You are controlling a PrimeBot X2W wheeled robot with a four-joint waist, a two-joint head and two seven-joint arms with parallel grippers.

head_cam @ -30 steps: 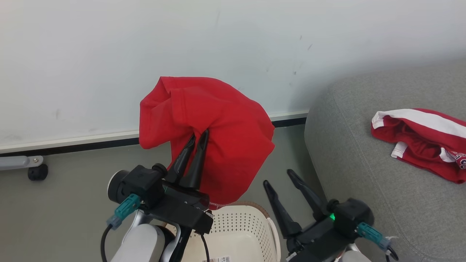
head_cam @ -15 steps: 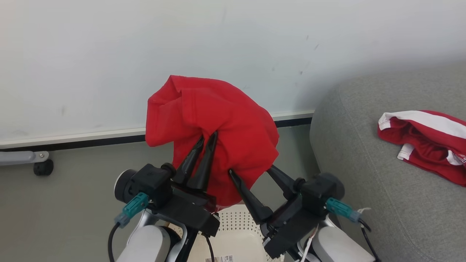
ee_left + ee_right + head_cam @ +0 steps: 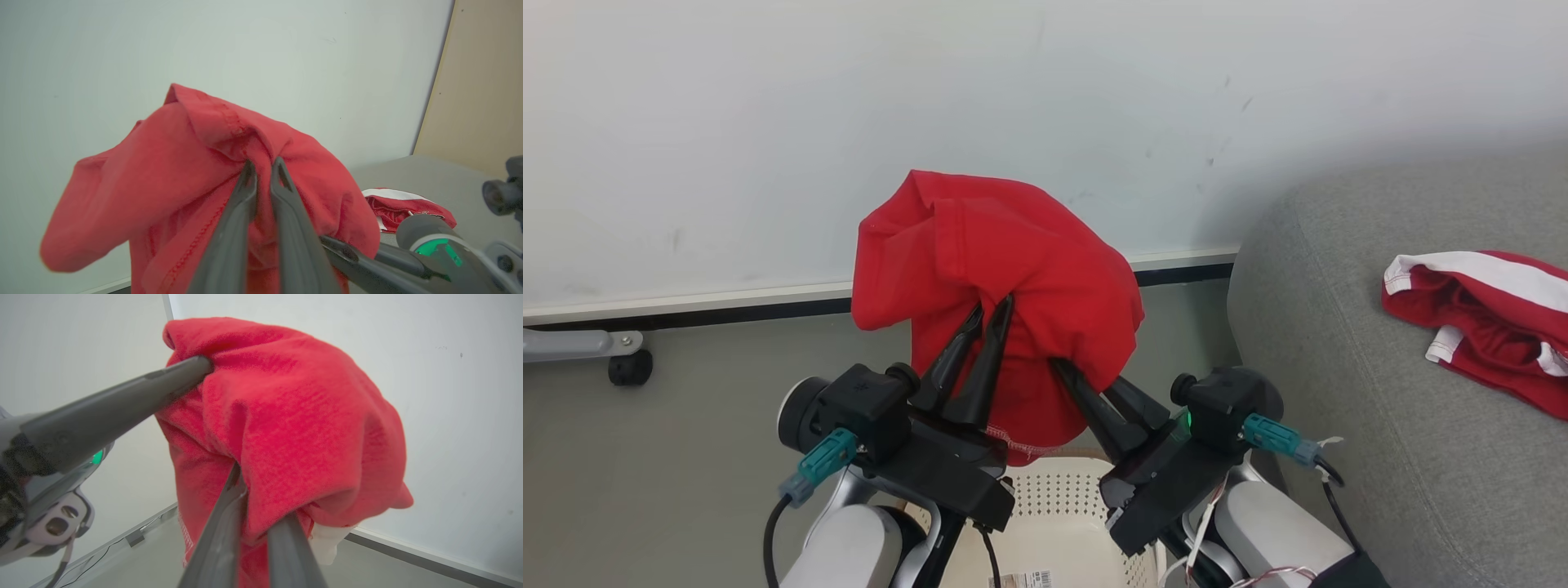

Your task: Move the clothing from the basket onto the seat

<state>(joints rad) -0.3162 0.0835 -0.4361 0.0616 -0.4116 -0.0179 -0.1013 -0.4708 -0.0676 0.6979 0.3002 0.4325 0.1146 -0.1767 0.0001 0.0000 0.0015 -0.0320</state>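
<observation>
Both sets of jaws are squeezed narrow on one piece of clothing. The left gripper pinches the middle of the plain red garment. The right gripper bites its lower right edge, and cloth bulges between its fingers in the right wrist view.

The garment is lifted right above the basket, with none of it touching the basket. It sits in a bunch on top of the finger tips and flops down on both sides. Its stitched hem hangs lowest, just over the basket's rim.

The seat is to the right of the basket, close beside it. The red garment with white bands already lies on it, further right from the basket. So I think the next move goes right, and the right arm is the nearer one to the seat.

Both arms reach up from beside the basket, fingers pointing up and away from the robot. The left tips sit higher than the right tips.
</observation>
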